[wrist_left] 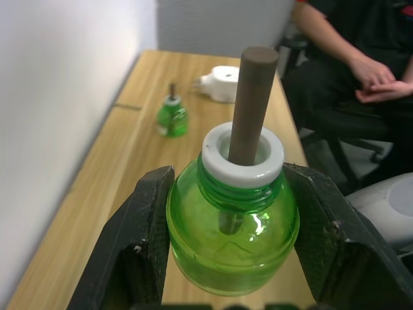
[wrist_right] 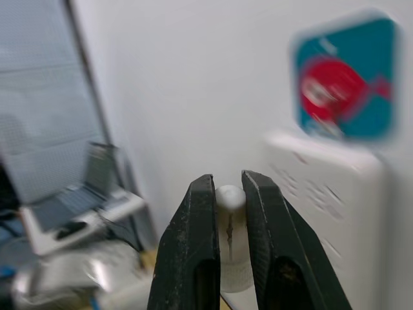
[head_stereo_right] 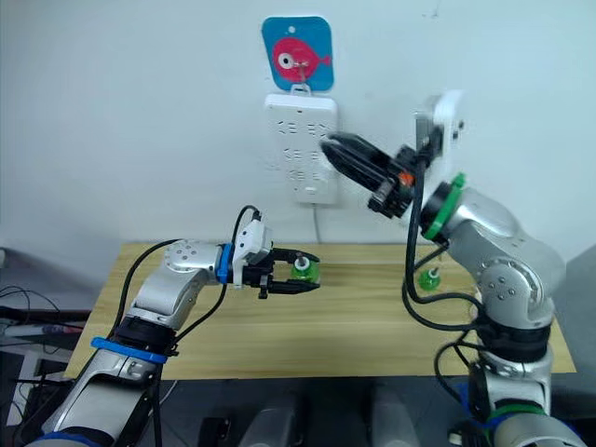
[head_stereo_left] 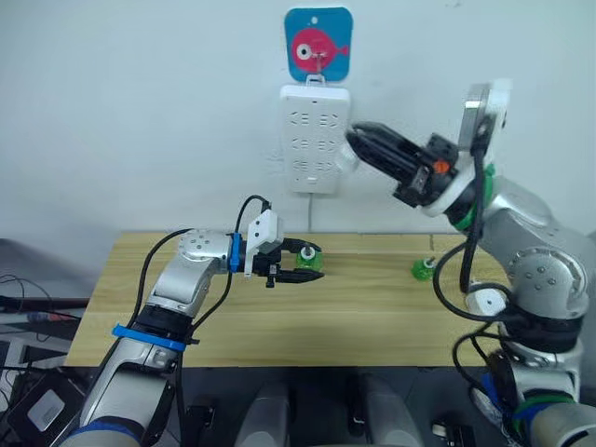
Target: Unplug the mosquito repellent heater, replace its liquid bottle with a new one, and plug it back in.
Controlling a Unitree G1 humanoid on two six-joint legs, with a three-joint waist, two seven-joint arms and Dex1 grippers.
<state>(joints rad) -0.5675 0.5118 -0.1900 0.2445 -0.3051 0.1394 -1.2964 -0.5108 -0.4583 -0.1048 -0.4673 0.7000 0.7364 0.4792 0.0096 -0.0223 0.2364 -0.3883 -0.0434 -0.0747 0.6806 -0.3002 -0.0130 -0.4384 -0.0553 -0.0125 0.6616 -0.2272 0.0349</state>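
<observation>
Right wrist view: right gripper (wrist_right: 227, 213) pinches a small whitish cap in front of the power strip (head_stereo_left: 315, 138); left gripper (head_stereo_left: 305, 261) clamps a green bottle (wrist_left: 232, 223). Crooked plugging in could jam prongs.

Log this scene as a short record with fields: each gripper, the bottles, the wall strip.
left gripper: shut on green bottle, brown wick upright, held over the table
right gripper: raised at the power strip, fingers closed on a small whitish cap, likely a bottle's
second green bottle: standing on the table, robot's right side
white object: on the table beyond it, unclear what
</observation>
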